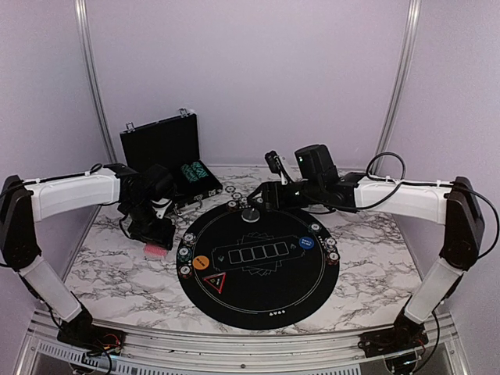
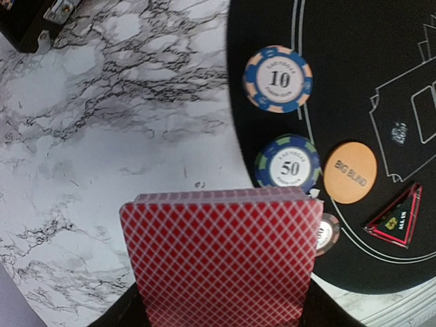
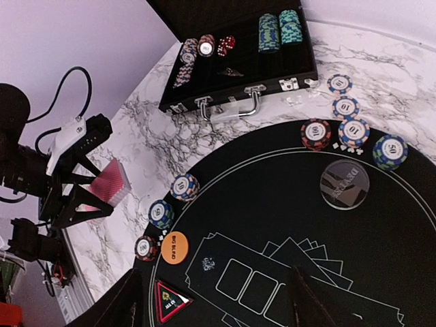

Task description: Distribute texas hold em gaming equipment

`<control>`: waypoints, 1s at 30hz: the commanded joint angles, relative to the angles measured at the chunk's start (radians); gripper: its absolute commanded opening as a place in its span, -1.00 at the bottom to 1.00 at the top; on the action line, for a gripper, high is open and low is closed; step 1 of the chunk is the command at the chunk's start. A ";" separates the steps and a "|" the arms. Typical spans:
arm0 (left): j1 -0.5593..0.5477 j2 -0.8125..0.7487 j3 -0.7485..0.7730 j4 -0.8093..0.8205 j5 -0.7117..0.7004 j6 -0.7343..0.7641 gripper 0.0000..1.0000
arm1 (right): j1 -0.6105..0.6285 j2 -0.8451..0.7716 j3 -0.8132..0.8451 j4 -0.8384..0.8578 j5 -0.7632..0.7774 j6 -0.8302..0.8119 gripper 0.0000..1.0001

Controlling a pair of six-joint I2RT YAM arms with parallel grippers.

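cards (image 2: 221,259): red diamond lattice | mat (image 2: 340,41): black | table (image 2: 102,136): grey-veined marble

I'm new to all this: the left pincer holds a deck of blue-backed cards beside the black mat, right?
Not quite. The left wrist view shows the cards red-backed, not blue. The left pincer does hold them beside the black mat.

Top external: fixed high behind both arm bases (image 1: 86,332), facing forward and down, far enough to take in the marble table (image 1: 117,273), the round black mat (image 1: 258,297) and the black case (image 1: 160,144) at the back. Left wrist: aimed almost straight down, close over the mat's left rim, red card deck (image 2: 221,266) filling the lower frame. Right wrist: farther off, angled across the mat toward the case. Shared by all three: orange disc (image 1: 201,262), left-rim chips (image 2: 288,165).
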 commanded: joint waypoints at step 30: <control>-0.344 0.161 0.357 -0.160 0.047 0.148 0.08 | -0.010 0.180 -0.066 0.332 -0.489 0.362 0.35</control>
